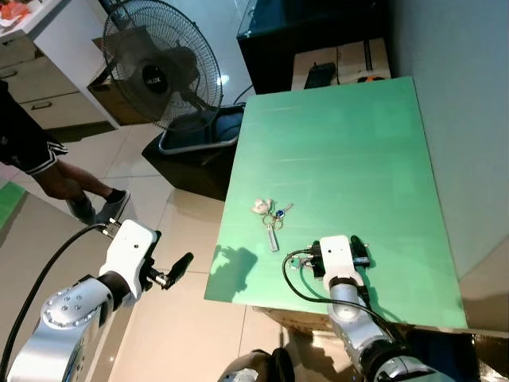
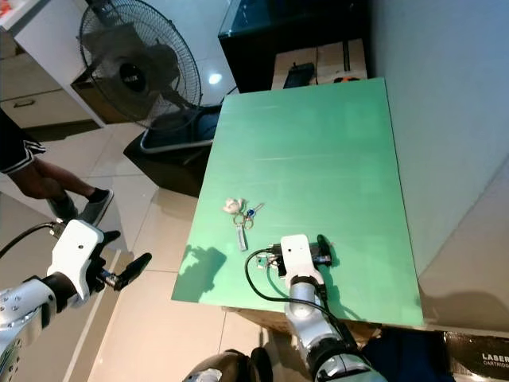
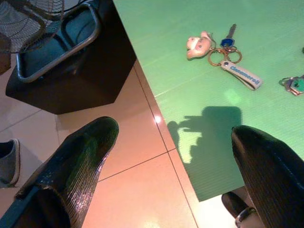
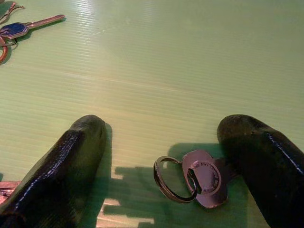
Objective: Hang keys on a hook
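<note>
Right gripper (image 4: 161,142), fingers spread wide and empty, straddles a small metal key on a ring (image 4: 197,178) on the green table (image 1: 342,143); centre before closing.

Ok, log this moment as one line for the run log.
right gripper: open, low over green table, single key with ring between jaws | left gripper: open, off table edge | key bunch: untouched

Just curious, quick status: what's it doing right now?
Right end effector open, low over a single key. Left end effector open, off the table. Key bunch lies untouched. No hook seen.
</note>
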`<state>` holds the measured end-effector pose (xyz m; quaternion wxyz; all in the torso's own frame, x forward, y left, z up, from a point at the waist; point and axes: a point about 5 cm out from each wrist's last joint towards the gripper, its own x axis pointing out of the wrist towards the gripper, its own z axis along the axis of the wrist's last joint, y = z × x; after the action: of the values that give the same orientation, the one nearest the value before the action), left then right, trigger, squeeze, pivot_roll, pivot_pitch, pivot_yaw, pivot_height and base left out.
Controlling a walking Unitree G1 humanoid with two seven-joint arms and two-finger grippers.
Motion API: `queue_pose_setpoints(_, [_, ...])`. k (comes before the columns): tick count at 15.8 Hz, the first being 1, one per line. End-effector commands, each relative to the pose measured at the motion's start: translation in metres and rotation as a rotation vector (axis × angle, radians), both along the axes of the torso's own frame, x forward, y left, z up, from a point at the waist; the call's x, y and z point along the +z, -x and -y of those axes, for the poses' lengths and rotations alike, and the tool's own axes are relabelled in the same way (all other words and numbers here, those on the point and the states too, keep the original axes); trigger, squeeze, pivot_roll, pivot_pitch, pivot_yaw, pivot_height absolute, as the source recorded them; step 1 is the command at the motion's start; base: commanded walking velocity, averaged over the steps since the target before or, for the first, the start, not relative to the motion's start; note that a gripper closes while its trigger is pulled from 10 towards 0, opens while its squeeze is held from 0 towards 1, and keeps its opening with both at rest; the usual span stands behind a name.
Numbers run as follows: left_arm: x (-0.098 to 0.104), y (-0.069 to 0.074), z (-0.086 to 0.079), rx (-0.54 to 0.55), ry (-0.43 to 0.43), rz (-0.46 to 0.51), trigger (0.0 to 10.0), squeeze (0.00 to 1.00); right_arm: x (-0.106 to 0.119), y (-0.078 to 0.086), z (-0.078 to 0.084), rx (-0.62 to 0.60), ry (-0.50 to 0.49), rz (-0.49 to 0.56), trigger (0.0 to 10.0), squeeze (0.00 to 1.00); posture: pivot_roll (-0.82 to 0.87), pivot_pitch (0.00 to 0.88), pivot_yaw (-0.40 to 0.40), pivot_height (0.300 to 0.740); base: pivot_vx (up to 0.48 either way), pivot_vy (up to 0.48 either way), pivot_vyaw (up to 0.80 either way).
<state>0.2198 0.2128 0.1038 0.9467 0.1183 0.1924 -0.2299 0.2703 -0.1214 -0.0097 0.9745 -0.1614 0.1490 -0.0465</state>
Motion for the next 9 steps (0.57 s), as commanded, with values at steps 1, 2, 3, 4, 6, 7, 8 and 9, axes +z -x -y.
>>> queue_pose_setpoints(1, [0.0034, 0.0035, -0.0097, 0.012, -0.022, -0.015, 10.0, 0.00, -0.0113, 0.0127, -0.0120, 0.018, -0.013, -0.060, 10.0, 0.00, 0.11, 0.206, 0.362, 0.740, 0.000, 0.000, 0.00])
queue_pose_setpoints(2, [0.0039, 0.0039, -0.0096, 0.011, -0.022, -0.018, 10.0, 0.00, -0.0126, 0.0144, -0.0125, 0.015, -0.012, -0.065, 10.0, 0.00, 0.11, 0.206, 0.368, 0.740, 0.000, 0.000, 0.00])
queue_pose_setpoints(3, [0.0043, 0.0043, -0.0090, 0.008, -0.022, -0.022, 10.0, 0.00, -0.0146, 0.0169, -0.0124, -0.003, -0.018, -0.072, 0.0, 0.00, 0.11, 0.205, 0.372, 0.740, 0.000, 0.000, 0.00])
queue_pose_setpoints(4, [0.0043, 0.0042, -0.0086, 0.006, -0.023, -0.025, 10.0, 0.00, -0.0154, 0.0178, -0.0125, -0.010, -0.022, -0.078, 0.0, 0.00, 0.10, 0.207, 0.382, 0.740, 0.000, 0.000, 0.00])
queue_pose_setpoints(6, [0.0042, 0.0039, -0.0094, 0.004, -0.026, -0.029, 10.0, 0.00, -0.0161, 0.0187, -0.0126, -0.027, -0.029, -0.083, 0.0, 0.00, 0.10, 0.207, 0.390, 0.740, 0.000, 0.000, 0.00])
queue_pose_setpoints(7, [0.0043, 0.0038, -0.0098, 0.000, -0.028, -0.035, 10.0, 0.00, -0.0169, 0.0194, -0.0106, -0.059, -0.036, -0.089, 0.0, 0.00, 0.10, 0.208, 0.393, 0.740, 0.000, 0.000, 0.00])
queue_pose_setpoints(8, [0.0038, 0.0036, -0.0094, -0.004, -0.023, -0.038, 10.0, 0.00, -0.0178, 0.0206, -0.0093, -0.082, -0.038, -0.092, 0.0, 0.00, 0.10, 0.209, 0.399, 0.740, 0.000, 0.000, 0.00])
queue_pose_setpoints(9, [0.0035, 0.0029, -0.0085, -0.006, -0.021, -0.039, 10.0, 0.00, -0.0181, 0.0214, -0.0094, -0.090, -0.035, -0.091, 0.0, 0.00, 0.09, 0.208, 0.399, 0.740, 0.000, 0.000, 0.00])
